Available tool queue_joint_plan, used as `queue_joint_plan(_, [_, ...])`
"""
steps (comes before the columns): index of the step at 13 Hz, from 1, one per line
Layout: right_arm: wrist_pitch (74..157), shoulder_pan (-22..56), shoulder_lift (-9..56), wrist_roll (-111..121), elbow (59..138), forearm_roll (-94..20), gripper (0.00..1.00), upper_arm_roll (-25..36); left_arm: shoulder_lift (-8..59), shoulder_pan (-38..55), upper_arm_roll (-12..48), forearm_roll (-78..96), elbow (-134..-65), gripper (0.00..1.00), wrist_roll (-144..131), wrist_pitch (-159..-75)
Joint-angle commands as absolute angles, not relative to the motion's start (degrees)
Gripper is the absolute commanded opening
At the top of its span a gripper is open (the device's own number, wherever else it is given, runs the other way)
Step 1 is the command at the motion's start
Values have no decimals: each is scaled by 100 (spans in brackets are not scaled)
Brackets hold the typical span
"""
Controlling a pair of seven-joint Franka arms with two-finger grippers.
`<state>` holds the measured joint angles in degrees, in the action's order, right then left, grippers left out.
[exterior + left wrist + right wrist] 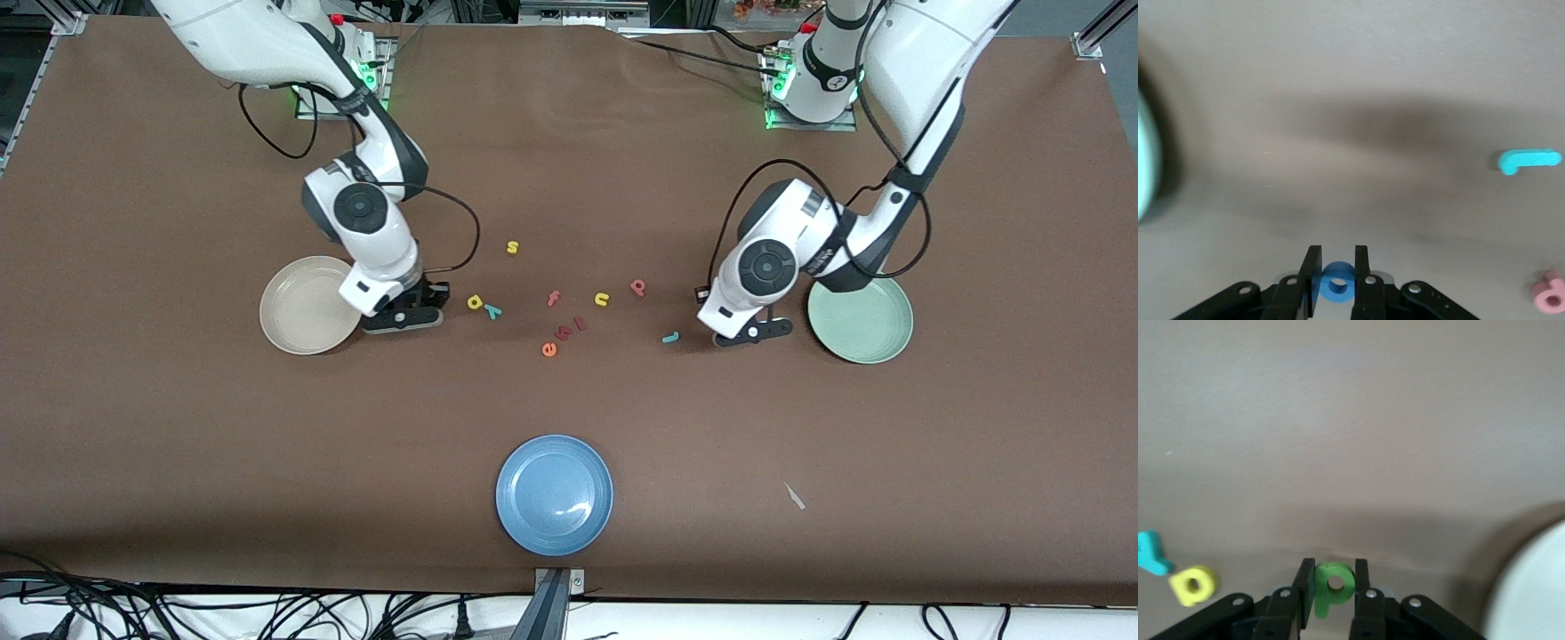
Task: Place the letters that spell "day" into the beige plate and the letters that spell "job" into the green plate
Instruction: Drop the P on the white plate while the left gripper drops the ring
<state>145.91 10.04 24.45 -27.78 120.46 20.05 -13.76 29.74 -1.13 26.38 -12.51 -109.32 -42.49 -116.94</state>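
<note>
Blue o [1337,287] clamped in left gripper [1335,275], green d [1333,584] clamped in right gripper [1333,587]

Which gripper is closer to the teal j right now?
Left. The left gripper, shut on the blue o, sits beside the teal j; the right gripper is by the beige plate.

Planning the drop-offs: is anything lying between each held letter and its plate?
Nothing visible. The right gripper, shut on the green d, is beside the beige plate; the left gripper, shut on the blue o, is beside the green plate.
</note>
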Motion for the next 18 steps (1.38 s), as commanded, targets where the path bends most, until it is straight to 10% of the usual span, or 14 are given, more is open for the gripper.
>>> queue_joint_plan(1, [14020,730,1865,-1736,12111,2057,16,-1179,2462,-771,2707,-967,-11004,12,-3020,-11129])
queue_joint_plan(6, [13755,378,1573,-274,12260,2057,20,-625,2478,-2081,2689,-1308,-11004,12,-1136,-11179])
queue_joint_plan(8, [13816,369,1573,-316,12401,2039,64,-580,2819,-2398,2681,-1703,-11021,14,-862,-11652])
queue_joint_plan(10, [13816,334,1573,-343,12463,2004,75,-580,3137,-2618,2681,-2178,-11021,16,-835,-12013])
queue_joint_plan(11, [13816,334,1573,-351,12463,1995,76,-580,3172,-2671,2689,-2214,-11013,37,-826,-12015])
queue_joint_plan(12, [13808,334,1573,-412,12463,1873,76,-580,3164,-2663,2689,-2206,-11013,98,-826,-12015])
queue_joint_plan(18, [14201,351,1862,-2378,12393,1283,79,-1835,2900,-2593,3504,-1670,-11004,99,-2376,-11805])
